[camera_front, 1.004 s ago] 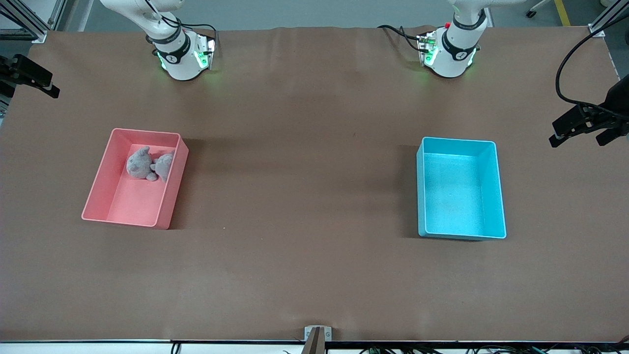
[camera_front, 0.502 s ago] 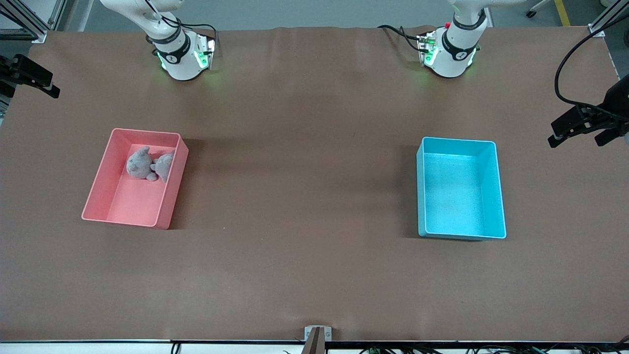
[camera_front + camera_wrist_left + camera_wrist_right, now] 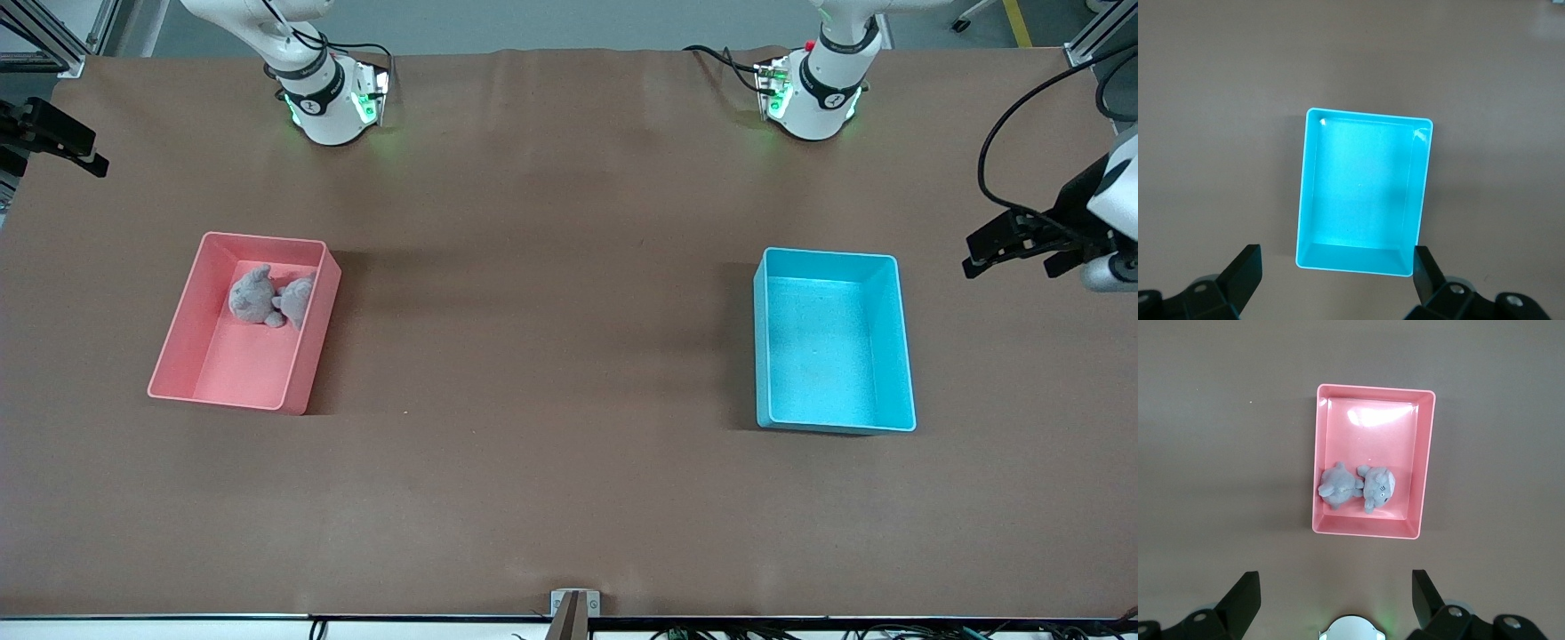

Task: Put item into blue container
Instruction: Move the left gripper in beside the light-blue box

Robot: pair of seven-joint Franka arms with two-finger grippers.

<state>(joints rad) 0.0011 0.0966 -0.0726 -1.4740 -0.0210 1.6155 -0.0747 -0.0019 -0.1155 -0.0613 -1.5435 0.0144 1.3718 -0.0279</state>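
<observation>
Your bright cyan-blue rectangular plastic bin [image 3: 834, 339] sits on the table [image 3: 551, 356] toward the left arm's end. Its walls are straight and smooth, its corners rounded, and its floor looks faintly grainy; nothing lies in it. The table is covered by a matte brown sheet with soft creases.

Toward the right arm's end you have a pink plastic bin [image 3: 245, 321] of the same shape, slightly turned against the table's edge. In it two small grey plush toys [image 3: 1357, 486] lie side by side, touching, in the half nearer the robot bases; their fabric looks soft and fuzzy, with small ears sticking out.

The left gripper [image 3: 1335, 280] hangs high in the air above the table beside the blue bin, near the table's end, its black angular fingers [image 3: 1243, 270] spread wide and holding nothing. The right gripper [image 3: 1336, 600] hangs high above the pink bin, fingers likewise wide apart and empty.
</observation>
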